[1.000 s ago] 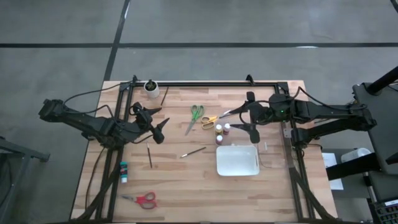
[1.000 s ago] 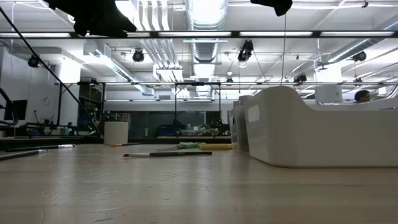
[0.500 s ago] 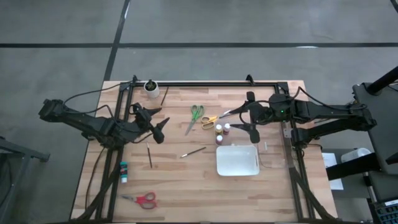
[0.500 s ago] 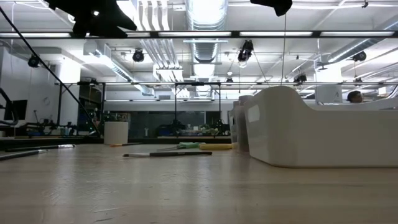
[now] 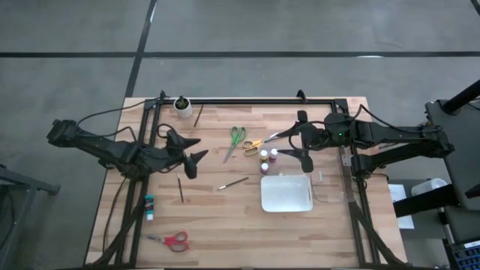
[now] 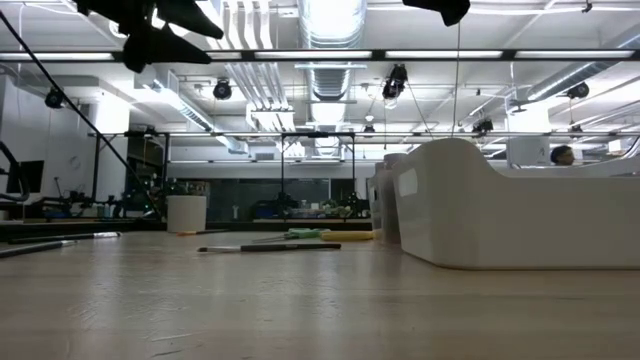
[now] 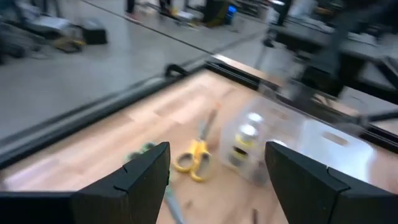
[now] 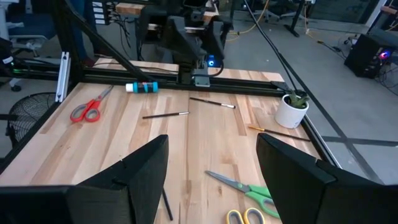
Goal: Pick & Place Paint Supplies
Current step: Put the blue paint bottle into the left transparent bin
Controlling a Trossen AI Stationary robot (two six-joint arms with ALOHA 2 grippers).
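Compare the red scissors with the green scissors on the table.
The red scissors lie at the near left corner, alone; the green scissors lie mid-table, beside the yellow scissors. Red's blades point left; green's blades point toward the near edge. Both lie flat, untouched.

Bright overhead glare; blurred left-wrist view.

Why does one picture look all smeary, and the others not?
The left wrist view is blurred, so the yellow scissors and the paint bottles look smeared; the right wrist view is sharp, with the red scissors crisp; the low view has bright glare from ceiling lights; the high view is evenly lit.
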